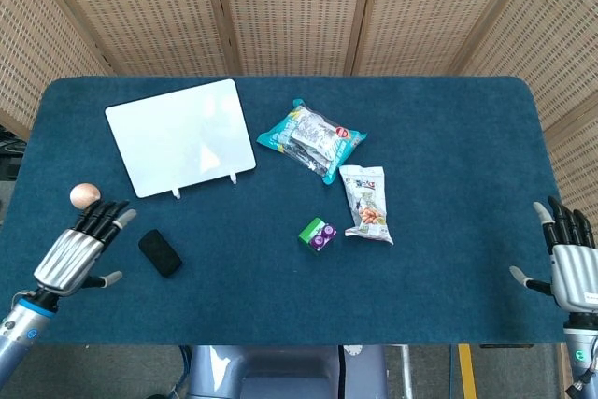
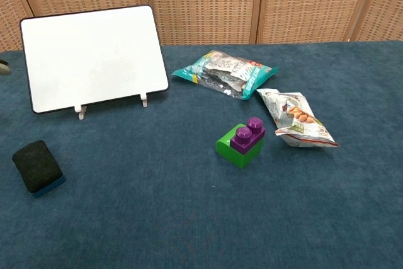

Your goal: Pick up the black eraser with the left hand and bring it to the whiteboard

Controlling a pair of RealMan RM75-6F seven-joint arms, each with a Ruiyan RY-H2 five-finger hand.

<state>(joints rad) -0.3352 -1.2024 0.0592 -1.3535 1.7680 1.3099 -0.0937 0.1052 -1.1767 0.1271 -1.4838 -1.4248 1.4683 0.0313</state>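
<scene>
The black eraser lies flat on the blue table near the front left; the chest view shows the eraser at its far left. The whiteboard stands tilted on small feet behind it, seen large in the chest view as the whiteboard. My left hand hovers just left of the eraser, fingers spread and empty, a small gap between them. My right hand is at the table's front right edge, fingers apart, holding nothing.
A small copper ball lies left of the whiteboard, just beyond my left hand. A teal snack bag, a white nut packet and a green-and-purple block occupy the middle of the table.
</scene>
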